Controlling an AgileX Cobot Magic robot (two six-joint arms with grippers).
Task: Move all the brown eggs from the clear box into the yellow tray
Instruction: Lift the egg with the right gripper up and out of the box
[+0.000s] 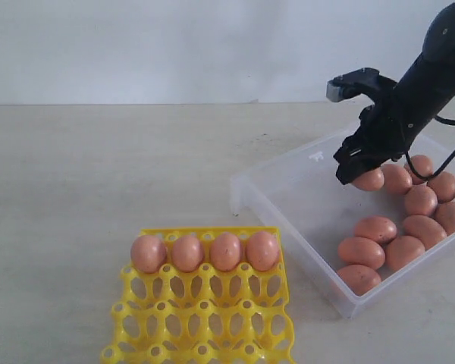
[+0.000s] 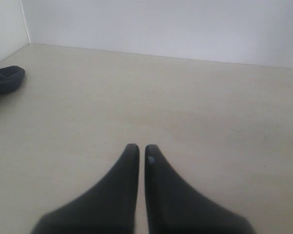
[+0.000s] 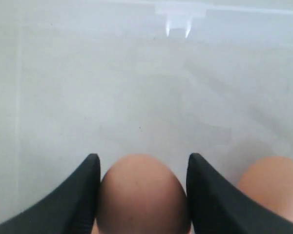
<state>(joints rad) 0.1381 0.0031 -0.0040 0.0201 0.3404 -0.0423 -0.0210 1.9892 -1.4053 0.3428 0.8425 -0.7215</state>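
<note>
The right claw [image 3: 142,158] gripped one brown egg [image 3: 141,195] at the left of the far cluster in the clear box [image 1: 288,205]. I judged a slow vertical lift best, clearing the neighbouring eggs [image 1: 398,178], then travel to the yellow tray [image 1: 205,318]. The left claw [image 2: 142,147] sat closed and empty.

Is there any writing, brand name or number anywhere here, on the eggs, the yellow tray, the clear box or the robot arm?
None: no word, number or logo reads in any view.
The brown eggs, yellow tray and black arm show no print.
The clear box has a small white mark on its wall, too blurred to read as text.
</note>
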